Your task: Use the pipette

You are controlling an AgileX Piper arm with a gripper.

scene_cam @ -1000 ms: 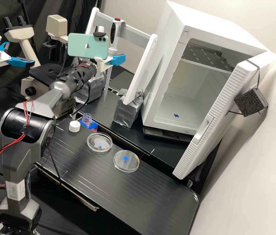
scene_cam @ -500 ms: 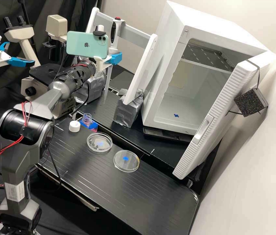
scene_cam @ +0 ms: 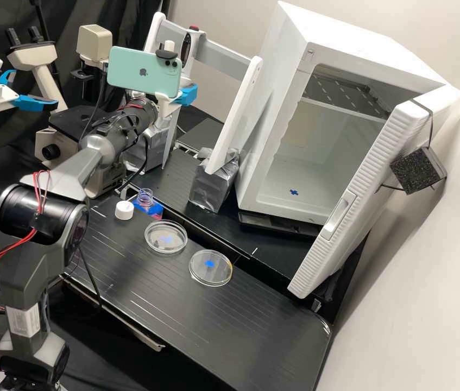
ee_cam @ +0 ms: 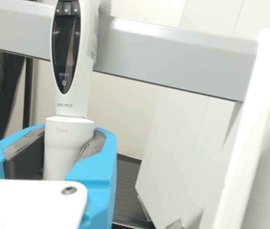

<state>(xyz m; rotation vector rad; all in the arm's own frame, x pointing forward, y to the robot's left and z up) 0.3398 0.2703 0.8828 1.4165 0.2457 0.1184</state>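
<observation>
A dark grey robot arm reaches over a black bench, its white gripper [scene_cam: 187, 95] with blue fingers [ee_cam: 96, 174] closed around a white electronic pipette [scene_cam: 186, 50]. The wrist view shows the pads [ee_cam: 22, 152] against both sides of the pipette's lower body, with its dark screen above them. The pipette is held roughly upright in front of the grey crossbar [scene_cam: 223, 58] of a white stand, its slim lower end pointing down beside a foot wrapped in silver tape [scene_cam: 151, 146]. A mint green phone [scene_cam: 137, 70] is mounted by the gripper.

Nearer on the bench are an open clear bottle [scene_cam: 145, 197], a white cap [scene_cam: 124, 210] just beside it, and two round clear dishes [scene_cam: 165, 247] near each other. A microscope [scene_cam: 50, 144] stands behind the arm. At the right, a large white cabinet [scene_cam: 278, 108] has its door [scene_cam: 373, 179] open.
</observation>
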